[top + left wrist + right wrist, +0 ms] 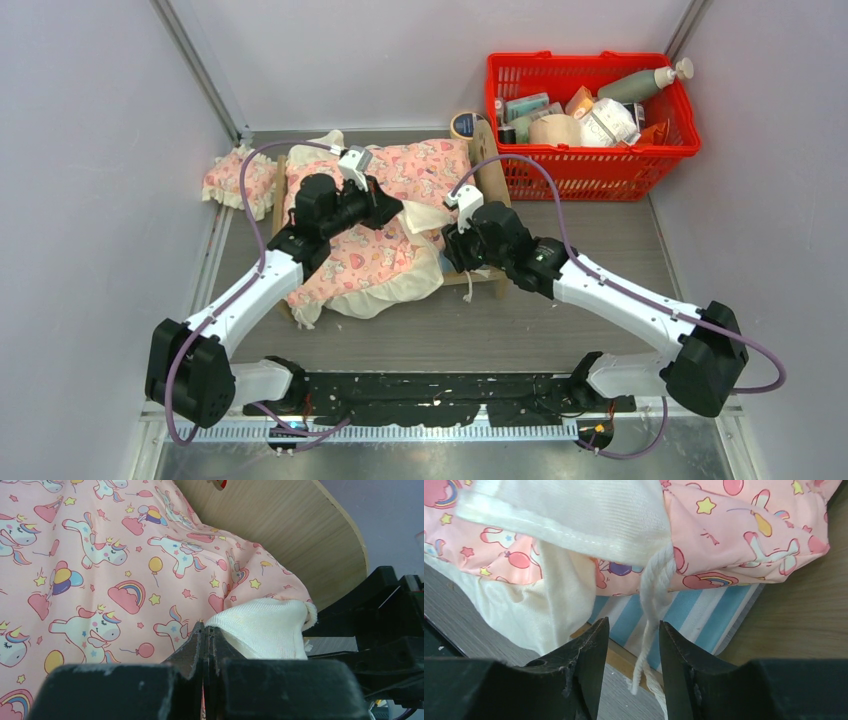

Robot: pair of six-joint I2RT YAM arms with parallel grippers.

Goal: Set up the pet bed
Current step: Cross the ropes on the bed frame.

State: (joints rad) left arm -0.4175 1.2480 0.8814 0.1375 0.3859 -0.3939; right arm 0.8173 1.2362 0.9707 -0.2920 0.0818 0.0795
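- From the overhead camera, the pet bed (491, 175) sits at the back of the table (560, 330). Its wooden headboard end is turned towards the red basket (590, 165).
- A pink unicorn blanket (420, 165) is draped over most of the bed, with its cream frill spilling over the near edge.
- A small frilled pillow (238, 182) lies on the table just off the bed's left end.
- The left gripper (396, 213) reaches in above the middle of the bed, over the blanket.
- The right gripper (450, 250) is at the bed's near right corner, by the turned-up frill.
- From the left wrist camera, the left gripper (204, 631) has its jaws pressed together, raised above the blanket (100, 555).
- The bunched cream frill (265, 625) lies just beside the fingertips. I cannot tell whether any cloth is caught between them.
- The bed's arched headboard (300, 525) rises just behind the blanket's edge.
- From the right wrist camera, the right gripper (634, 625) has its jaws spread.
- A white cord (656, 580) hangs down from the frill into the gap between them and is not clamped.
- The bed's blue-and-white striped mattress (709, 615) shows just beyond the fingertips, under the blanket's (749, 530) overhanging edge.
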